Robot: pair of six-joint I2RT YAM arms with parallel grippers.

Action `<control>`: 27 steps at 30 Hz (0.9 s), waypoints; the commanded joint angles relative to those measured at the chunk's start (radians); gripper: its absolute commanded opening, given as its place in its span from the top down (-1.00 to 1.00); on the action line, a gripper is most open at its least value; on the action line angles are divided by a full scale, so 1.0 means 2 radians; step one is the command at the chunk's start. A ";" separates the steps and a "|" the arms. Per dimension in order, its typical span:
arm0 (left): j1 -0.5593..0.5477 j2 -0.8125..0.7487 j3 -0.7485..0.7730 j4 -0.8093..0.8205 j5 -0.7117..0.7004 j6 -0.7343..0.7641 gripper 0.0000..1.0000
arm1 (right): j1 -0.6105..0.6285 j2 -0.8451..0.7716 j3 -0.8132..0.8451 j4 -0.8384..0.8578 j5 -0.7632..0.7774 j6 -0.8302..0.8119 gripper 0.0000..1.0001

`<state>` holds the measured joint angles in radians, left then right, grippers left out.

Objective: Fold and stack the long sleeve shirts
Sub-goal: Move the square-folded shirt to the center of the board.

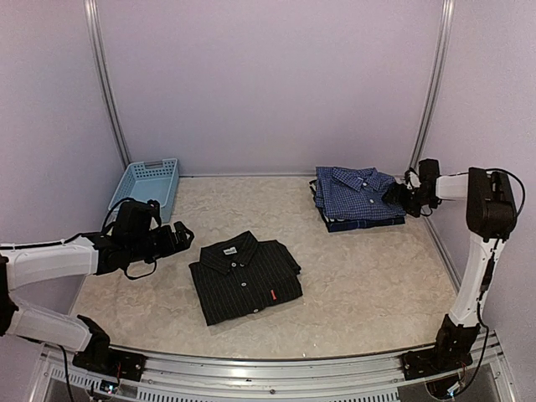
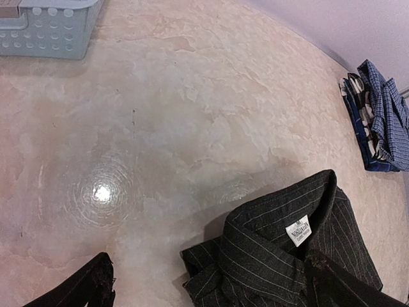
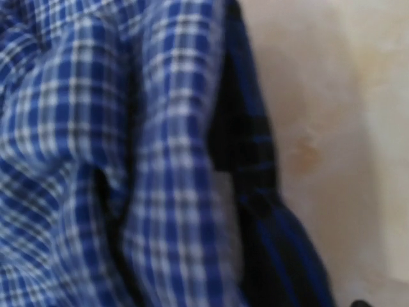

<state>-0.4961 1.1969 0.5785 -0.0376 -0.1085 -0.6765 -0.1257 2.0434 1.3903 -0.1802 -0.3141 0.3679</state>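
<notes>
Both look folded: black pinstriped collared shirt (image 1: 244,276) lies centre, blue checked button-up shirt (image 1: 356,194) far right. I judge stacking remains. My left gripper (image 1: 182,235) gapes empty beside black; right gripper (image 1: 395,198), jaws wide, touches blue.

Folded flat, a black pale-pinstriped cloth shirt (image 1: 245,277) lies just ahead of the left fingers (image 2: 96,284); a folded blue small-check button-up shirt (image 1: 358,194) sits close before the right fingers (image 1: 395,198).

light blue basket (image 1: 147,187) on marbled table (image 1: 360,276).

Table (image 1: 360,285): black shirt (image 1: 244,276), checked shirt (image 1: 356,194), basket (image 1: 151,164)
</notes>
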 commanded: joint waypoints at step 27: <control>0.001 0.004 0.001 0.008 0.014 0.006 -0.97 | 0.002 -0.131 -0.248 0.065 -0.114 -0.025 1.00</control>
<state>-0.4961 1.1988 0.5781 -0.0368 -0.0860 -0.6792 -0.1295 1.8431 0.9455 0.0586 -0.5549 0.3695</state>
